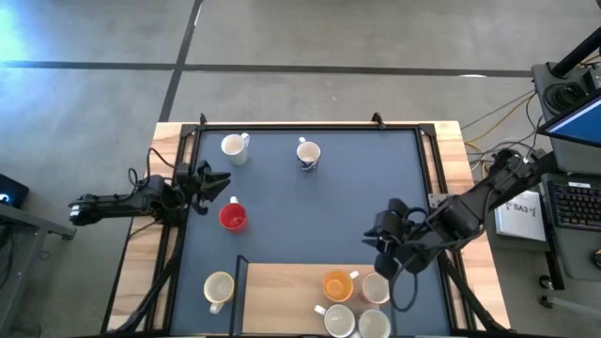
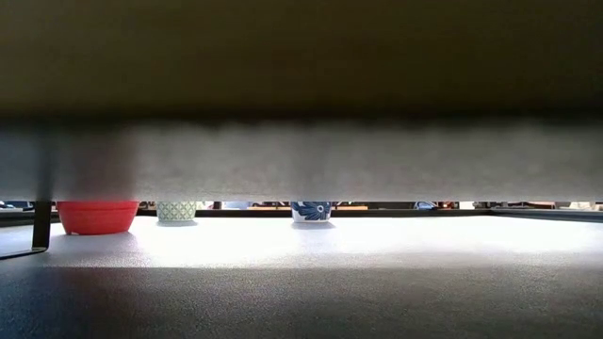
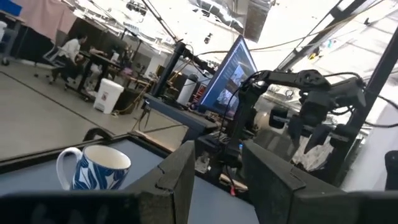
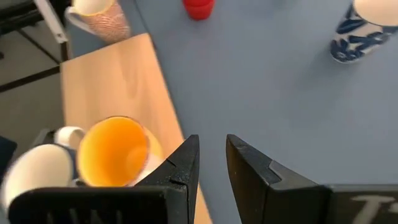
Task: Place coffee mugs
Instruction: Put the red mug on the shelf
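Eight mugs show in the high view. A white mug [image 1: 234, 146] and a blue-patterned mug [image 1: 308, 154] [image 3: 93, 167] [image 4: 360, 28] stand on the mat's far part, and a red mug [image 1: 233, 217] [image 2: 97, 217] [image 4: 199, 9] stands at mid left. A cream mug [image 1: 218, 288] is near the left front. An orange mug [image 1: 338, 285] [image 4: 115, 152] and three white mugs [image 1: 375, 287] stand on a wooden board. My left gripper [image 1: 222, 188] [image 3: 217, 168] is open, just beyond the red mug. My right gripper [image 1: 376, 242] [image 4: 212, 146] is open by a narrow gap, above the mat beside the orange mug.
The wooden board [image 1: 291, 291] [image 4: 118, 81] lies at the mat's near edge, with the mugs crowded on its right end. The blue mat [image 1: 357, 188] has bare room in the middle. A black frame [image 1: 310, 125] borders the table. A near dark bar blocks most of the low view.
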Controlling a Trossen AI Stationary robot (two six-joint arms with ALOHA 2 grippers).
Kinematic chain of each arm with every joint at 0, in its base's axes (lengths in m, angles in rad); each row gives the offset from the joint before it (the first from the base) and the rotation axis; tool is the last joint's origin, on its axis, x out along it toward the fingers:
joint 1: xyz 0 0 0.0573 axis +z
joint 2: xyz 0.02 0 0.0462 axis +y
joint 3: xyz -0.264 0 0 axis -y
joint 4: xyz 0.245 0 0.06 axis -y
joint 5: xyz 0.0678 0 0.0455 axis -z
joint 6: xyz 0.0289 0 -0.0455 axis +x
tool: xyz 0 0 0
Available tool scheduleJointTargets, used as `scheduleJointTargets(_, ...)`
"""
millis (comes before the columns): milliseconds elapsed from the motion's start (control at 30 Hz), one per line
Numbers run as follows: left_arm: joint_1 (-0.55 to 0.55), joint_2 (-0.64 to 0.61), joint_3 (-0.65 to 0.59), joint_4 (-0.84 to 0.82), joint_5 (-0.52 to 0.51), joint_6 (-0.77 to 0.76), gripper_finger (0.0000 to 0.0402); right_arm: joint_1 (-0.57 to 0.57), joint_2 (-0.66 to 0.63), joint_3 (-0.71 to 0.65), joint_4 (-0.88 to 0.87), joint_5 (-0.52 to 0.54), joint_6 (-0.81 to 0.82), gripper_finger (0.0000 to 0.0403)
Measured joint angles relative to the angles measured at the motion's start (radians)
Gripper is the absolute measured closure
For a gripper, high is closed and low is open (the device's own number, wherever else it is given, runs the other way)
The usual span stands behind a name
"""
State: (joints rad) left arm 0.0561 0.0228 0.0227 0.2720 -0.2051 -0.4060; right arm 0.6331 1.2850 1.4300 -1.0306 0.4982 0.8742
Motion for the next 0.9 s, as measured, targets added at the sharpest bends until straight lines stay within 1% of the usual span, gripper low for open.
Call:
scheduleJointTargets(100, 0.000, 0.006, 0.000, 0.004, -0.031, -0.024, 0.0285, 0.000, -0.018, -0.047, 0.002, 0.031, 0.024, 0.0335)
scheduleJointTargets(133, 0.000, 0.009, 0.000, 0.007, -0.064, -0.023, 0.0285, 0.000, -0.025, -0.063, 0.003, 0.039, 0.029, 0.0335)
scheduleJointTargets(233, 0.000, 0.028, 0.000, 0.039, -0.230, -0.007, 0.0285, 0.000, -0.052, -0.107, 0.010, 0.062, 0.054, 0.0335)
scheduleJointTargets(267, 0.000, 0.034, 0.000, 0.050, -0.267, -0.011, 0.0285, 0.000, -0.064, -0.123, 0.018, 0.063, 0.055, 0.0335)
scheduleJointTargets(300, 0.001, 0.042, 0.000, 0.060, -0.277, -0.017, 0.0285, 0.000, -0.076, -0.137, 0.025, 0.064, 0.055, 0.0335)
scheduleJointTargets(333, 0.001, 0.050, 0.000, 0.067, -0.272, -0.024, 0.0285, 0.000, -0.090, -0.150, 0.028, 0.074, 0.054, 0.0335)
scheduleJointTargets(400, 0.001, 0.074, 0.000, 0.077, -0.216, -0.054, 0.0285, 0.000, -0.121, -0.184, 0.027, 0.105, 0.046, 0.0335)
scheduleJointTargets(467, -0.001, 0.105, 0.000, 0.078, -0.179, -0.114, 0.0285, 0.000, -0.159, -0.225, 0.029, 0.148, 0.042, 0.0335)
scheduleJointTargets(533, 0.000, 0.141, 0.004, 0.069, -0.172, -0.181, 0.0285, -0.001, -0.204, -0.275, 0.031, 0.185, 0.041, 0.0335)
scheduleJointTargets(600, 0.000, 0.187, 0.032, 0.036, -0.169, -0.213, 0.0285, -0.001, -0.256, -0.341, 0.064, 0.208, 0.023, 0.0335)
scheduleJointTargets(700, 0.000, 0.268, 0.119, -0.071, -0.159, -0.229, 0.0285, -0.001, -0.349, -0.452, 0.180, 0.211, -0.037, 0.0335)
scheduleJointTargets(767, 0.000, 0.329, 0.212, -0.198, -0.135, -0.232, 0.0285, -0.003, -0.413, -0.525, 0.293, 0.210, -0.076, 0.0335)
scheduleJointTargets(833, 0.000, 0.393, 0.331, -0.393, -0.090, -0.253, 0.0285, -0.003, -0.471, -0.588, 0.384, 0.210, -0.109, 0.0335)
scheduleJointTargets(900, -0.001, 0.470, 0.461, -0.614, -0.053, -0.313, 0.0285, -0.003, -0.524, -0.641, 0.459, 0.209, -0.123, 0.0335)
